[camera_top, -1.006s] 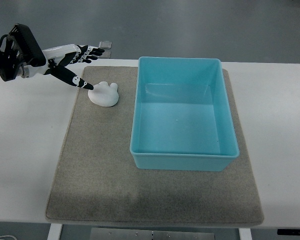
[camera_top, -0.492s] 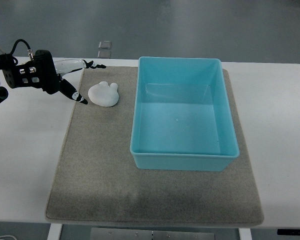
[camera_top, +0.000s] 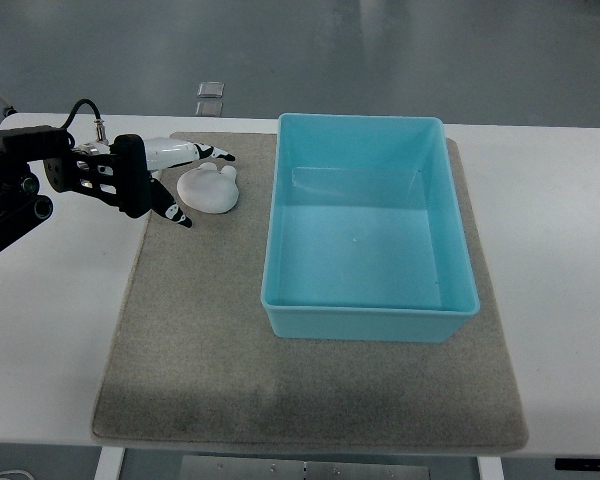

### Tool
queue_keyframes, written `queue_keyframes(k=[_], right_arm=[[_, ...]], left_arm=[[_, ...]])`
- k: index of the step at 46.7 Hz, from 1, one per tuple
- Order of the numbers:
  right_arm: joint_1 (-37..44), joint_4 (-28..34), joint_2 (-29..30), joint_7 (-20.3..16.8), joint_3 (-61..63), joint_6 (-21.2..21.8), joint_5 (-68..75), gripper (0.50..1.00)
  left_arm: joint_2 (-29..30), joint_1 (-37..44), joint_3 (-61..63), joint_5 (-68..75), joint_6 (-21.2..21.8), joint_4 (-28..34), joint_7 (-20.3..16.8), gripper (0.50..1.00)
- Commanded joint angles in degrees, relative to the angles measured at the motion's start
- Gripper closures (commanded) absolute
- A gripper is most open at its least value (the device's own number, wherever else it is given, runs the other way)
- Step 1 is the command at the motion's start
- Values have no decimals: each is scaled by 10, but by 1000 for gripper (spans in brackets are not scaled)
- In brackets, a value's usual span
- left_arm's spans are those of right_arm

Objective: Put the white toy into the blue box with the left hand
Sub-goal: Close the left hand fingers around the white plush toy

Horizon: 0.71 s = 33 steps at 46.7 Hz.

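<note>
Grey mat [camera_top: 210,350] on white table [camera_top: 50,340]

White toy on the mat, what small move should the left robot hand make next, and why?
Probably close the fingers around the white toy. The left robot hand is open right beside it, one finger above and one below, and the toy lies on the mat, outside the blue box.

Grey mat [camera_top: 200,370] on my white table [camera_top: 40,330].
Beyond, maybe a small floor plate [camera_top: 211,89].
</note>
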Motion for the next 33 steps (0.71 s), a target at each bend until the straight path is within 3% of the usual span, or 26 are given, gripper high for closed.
queue_keyframes(k=[1,10,19,33], right_arm=[[0,0,0,0,0,0,0,564],[0,0,0,0,0,0,0,564],[0,0,0,0,0,0,0,564],[0,0,0,0,-1,0,0,564]], left_arm=[[-2,0,-1,9,7,1,0,525],[-6,0,4,9,38,4,0,534],[-7,0,5,26,38,5,0,643],[-17,0,7,30,39,14,2,677]])
